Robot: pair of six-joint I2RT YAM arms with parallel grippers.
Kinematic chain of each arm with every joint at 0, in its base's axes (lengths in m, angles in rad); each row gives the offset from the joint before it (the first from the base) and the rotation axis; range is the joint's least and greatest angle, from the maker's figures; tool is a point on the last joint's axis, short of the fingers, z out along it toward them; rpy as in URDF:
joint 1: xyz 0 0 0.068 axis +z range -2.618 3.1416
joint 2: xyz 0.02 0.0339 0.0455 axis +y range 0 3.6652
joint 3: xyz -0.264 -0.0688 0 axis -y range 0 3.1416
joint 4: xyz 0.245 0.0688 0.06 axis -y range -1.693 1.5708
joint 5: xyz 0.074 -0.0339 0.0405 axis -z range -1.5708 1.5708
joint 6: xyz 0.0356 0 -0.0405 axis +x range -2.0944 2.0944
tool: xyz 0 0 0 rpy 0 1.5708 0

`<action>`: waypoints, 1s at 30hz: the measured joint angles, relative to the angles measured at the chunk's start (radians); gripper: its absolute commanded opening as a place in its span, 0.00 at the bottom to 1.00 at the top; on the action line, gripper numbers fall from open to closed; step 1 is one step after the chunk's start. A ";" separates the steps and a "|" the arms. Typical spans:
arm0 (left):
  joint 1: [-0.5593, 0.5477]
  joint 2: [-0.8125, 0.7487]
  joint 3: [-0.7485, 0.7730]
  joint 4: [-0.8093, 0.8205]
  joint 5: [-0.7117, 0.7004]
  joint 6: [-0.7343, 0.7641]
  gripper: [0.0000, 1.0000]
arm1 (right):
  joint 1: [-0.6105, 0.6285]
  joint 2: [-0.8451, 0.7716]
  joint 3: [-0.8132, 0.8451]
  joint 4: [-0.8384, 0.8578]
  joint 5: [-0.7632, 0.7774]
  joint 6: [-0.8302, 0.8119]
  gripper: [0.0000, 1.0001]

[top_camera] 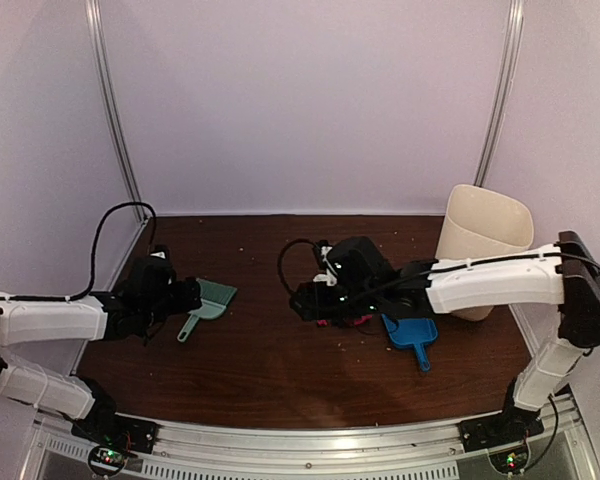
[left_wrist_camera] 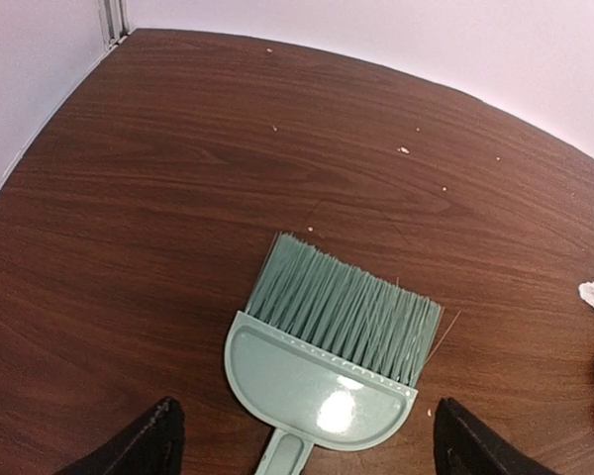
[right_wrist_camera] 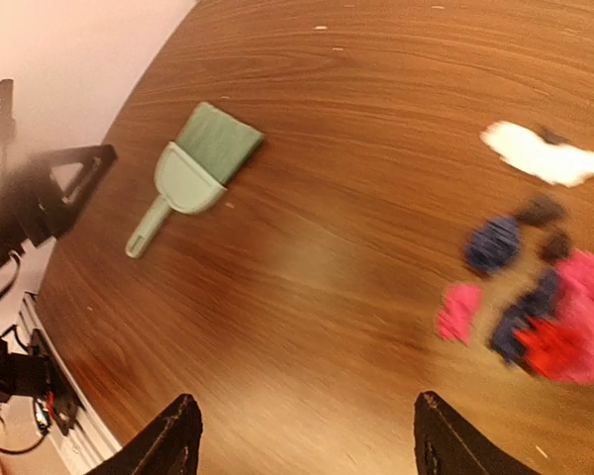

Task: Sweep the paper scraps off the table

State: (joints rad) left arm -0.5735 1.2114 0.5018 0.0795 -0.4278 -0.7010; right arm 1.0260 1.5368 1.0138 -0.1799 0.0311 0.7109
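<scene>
Left tool [left_wrist_camera: 307, 440], right tool [right_wrist_camera: 302, 435] gaping, empty; bristly mint brush [left_wrist_camera: 327, 346], crumpled paper scraps [right_wrist_camera: 493, 244] on wood-grain table [left_wrist_camera: 158, 198].

From overhead I can see only slivers of the paper scraps [top_camera: 332, 322]; the right tool [top_camera: 315, 302] covers the rest, and the right arm [top_camera: 490, 280] hides the far end of the blue dustpan [top_camera: 415, 335]. My right wrist view smears the scraps into soft blotches. On the left wrist view, the brush [left_wrist_camera: 327, 346] handle runs off the bottom edge, and the right edge crops the scraps.
</scene>
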 measured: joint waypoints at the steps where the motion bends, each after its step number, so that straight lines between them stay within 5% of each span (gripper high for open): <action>1: 0.005 -0.001 -0.006 0.002 0.003 -0.002 0.88 | 0.000 0.105 0.091 0.049 -0.036 -0.009 0.75; 13: 0.120 -0.001 -0.097 0.080 0.117 -0.027 0.85 | -0.052 0.702 0.637 0.220 -0.225 0.033 0.78; 30: 0.181 0.227 -0.098 0.218 0.285 -0.035 0.78 | -0.090 1.060 1.024 0.252 -0.282 0.241 0.70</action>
State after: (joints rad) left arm -0.3923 1.4380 0.4042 0.2977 -0.1432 -0.7364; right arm 0.9360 2.5969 2.0380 0.0719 -0.2504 0.9516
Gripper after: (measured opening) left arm 0.792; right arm 0.710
